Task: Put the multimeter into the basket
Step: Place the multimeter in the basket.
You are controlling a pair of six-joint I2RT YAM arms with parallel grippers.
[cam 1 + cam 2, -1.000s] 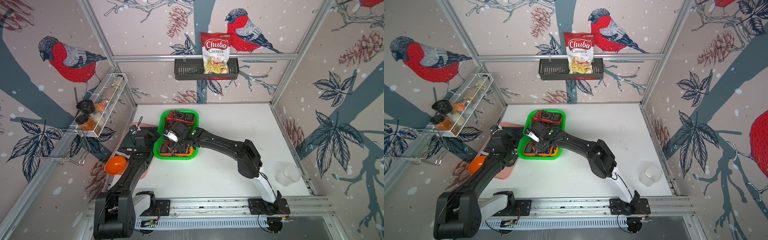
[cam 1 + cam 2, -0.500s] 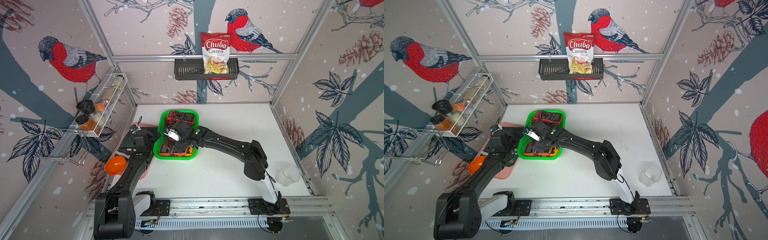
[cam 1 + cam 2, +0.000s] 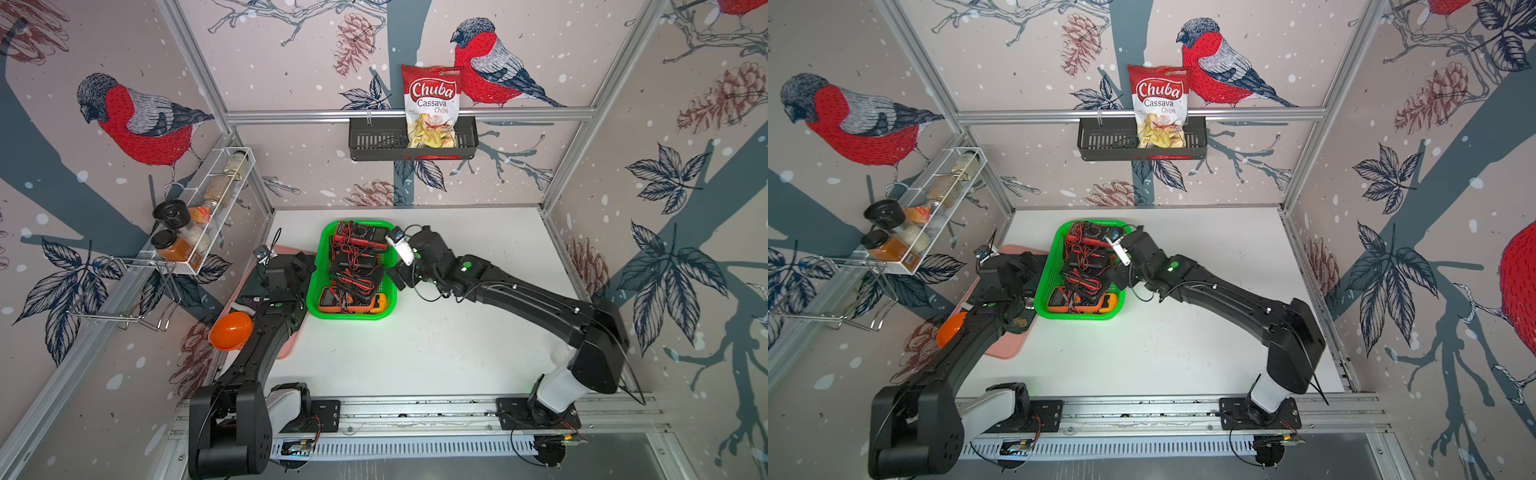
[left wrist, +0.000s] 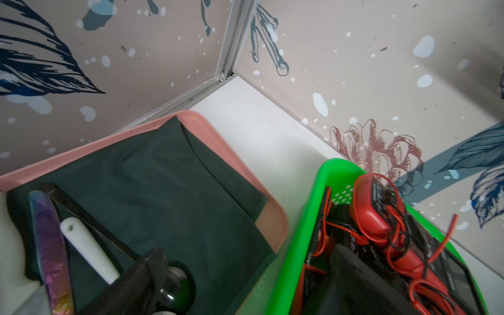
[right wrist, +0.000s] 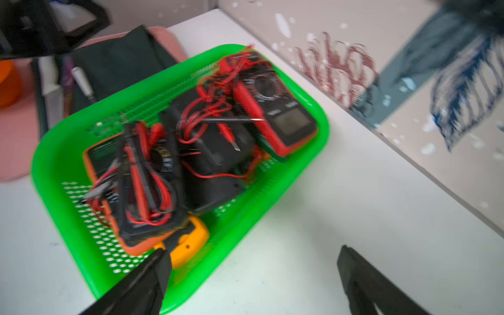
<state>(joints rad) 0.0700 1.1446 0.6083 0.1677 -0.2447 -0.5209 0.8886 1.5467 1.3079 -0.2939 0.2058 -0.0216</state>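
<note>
The bright green basket (image 3: 351,314) (image 3: 1077,314) (image 5: 49,169) stands at the table's back left. Several multimeters lie in it, tangled in red leads: a red one (image 3: 361,235) (image 5: 283,120) at the far end, a black one (image 3: 357,270) (image 5: 215,152) in the middle and an orange one (image 3: 332,300) at the near end. My right gripper (image 3: 397,278) (image 5: 252,261) hangs just outside the basket's right rim, open, with nothing between its fingers. My left gripper (image 3: 305,266) is beside the left rim over the pink tray, open and holding nothing; both of its fingers (image 4: 147,272) show in the left wrist view.
A pink tray (image 3: 286,353) (image 4: 152,120) with a dark cloth, a white-handled tool and an orange bowl (image 3: 230,330) lies left of the basket, under my left arm. A black shelf basket (image 3: 374,145) with a chips bag hangs on the back wall. A white wire rack (image 3: 195,232) is on the left wall.
My right gripper opened fully and drew back to the right, out of the basket, leaving the black multimeter inside. The left arm has not moved.
</note>
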